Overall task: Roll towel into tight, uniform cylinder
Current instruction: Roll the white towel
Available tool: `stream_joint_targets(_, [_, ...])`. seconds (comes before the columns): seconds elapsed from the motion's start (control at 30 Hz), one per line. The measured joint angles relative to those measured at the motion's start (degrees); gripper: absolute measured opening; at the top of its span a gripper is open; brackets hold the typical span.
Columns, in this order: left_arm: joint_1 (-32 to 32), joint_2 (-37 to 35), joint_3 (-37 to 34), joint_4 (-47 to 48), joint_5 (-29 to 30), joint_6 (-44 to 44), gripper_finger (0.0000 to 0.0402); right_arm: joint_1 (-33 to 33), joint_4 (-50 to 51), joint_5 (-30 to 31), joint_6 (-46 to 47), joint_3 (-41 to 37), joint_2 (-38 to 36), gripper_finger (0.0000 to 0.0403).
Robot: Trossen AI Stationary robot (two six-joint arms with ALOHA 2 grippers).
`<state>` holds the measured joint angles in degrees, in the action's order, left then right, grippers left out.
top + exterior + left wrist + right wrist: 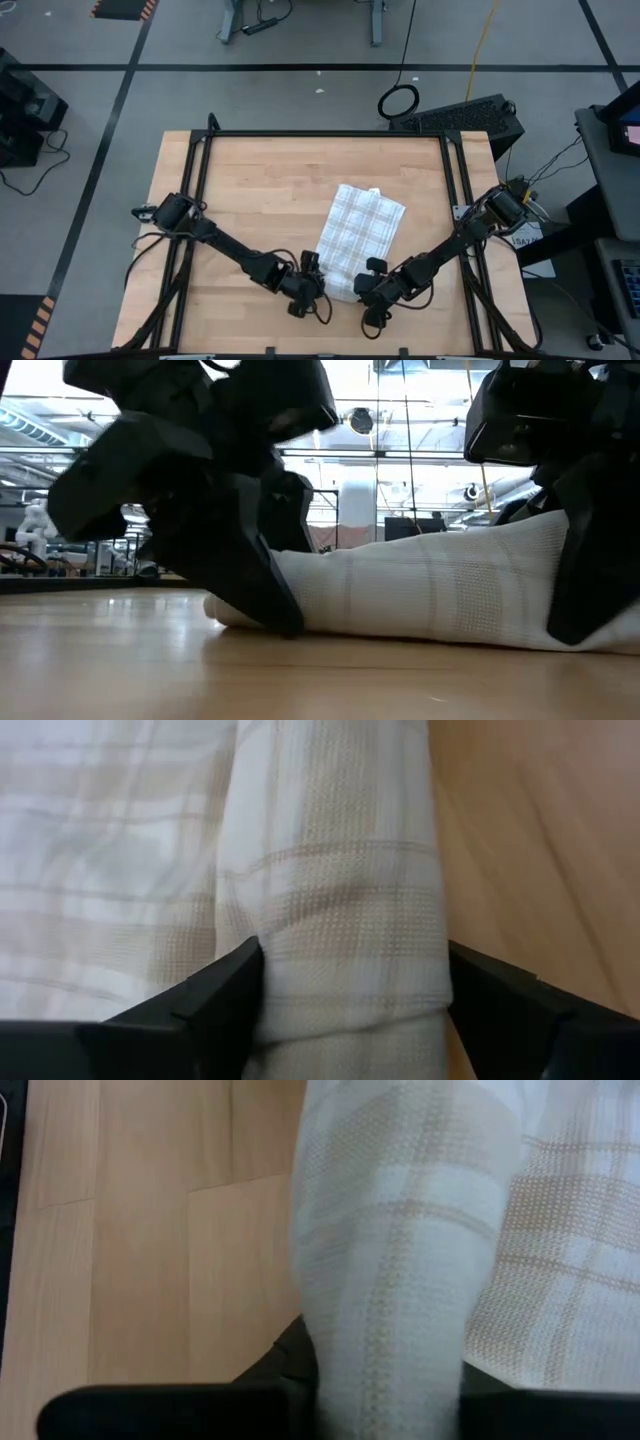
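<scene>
Two grippers: both at the near end of the towel (357, 238), one per end of the rolled edge.
Towel: lies mid-table (260, 180), a bit right of centre, long axis running diagonally from the near edge up toward the far-right. Far part flat; near part already rolled into a short fat roll.
Roll axis: we read it as crosswise, roughly L–R between the two grippers, so rolling goes away from us, toward the far end.
L gripper (350, 1010): jaws spread wide, one each side of the roll's end; cloth fills the gap and seems to touch both. We judge it a loose hold, maybe tightening.
R gripper (385, 1405): at the roll's other end, jaws near together, pinching the cloth edge w/ the roll draped over them.
Nearer arm: neither; both equally close, approx symmetric.
Next move, our guess: both wrists turn together and push fwd along the towel's long axis.
Risk: uneven grip btw L and R could cone the roll.
</scene>
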<state>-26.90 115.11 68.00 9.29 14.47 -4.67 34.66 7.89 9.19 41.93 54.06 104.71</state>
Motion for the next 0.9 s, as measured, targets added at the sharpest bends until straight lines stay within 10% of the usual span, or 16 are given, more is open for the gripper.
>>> stream_joint_targets(0.53, [4.4,-1.7,0.0,0.7,-15.6,-14.4,0.0099,-0.2,7.5,-0.8,0.8,0.0,-4.8,0.0174])
stream_joint_targets(0.9, [9.0,-3.0,-0.1,0.5,-28.4,-20.8,0.0098,1.7,17.2,3.7,-0.6,-0.1,-14.4,0.0265])
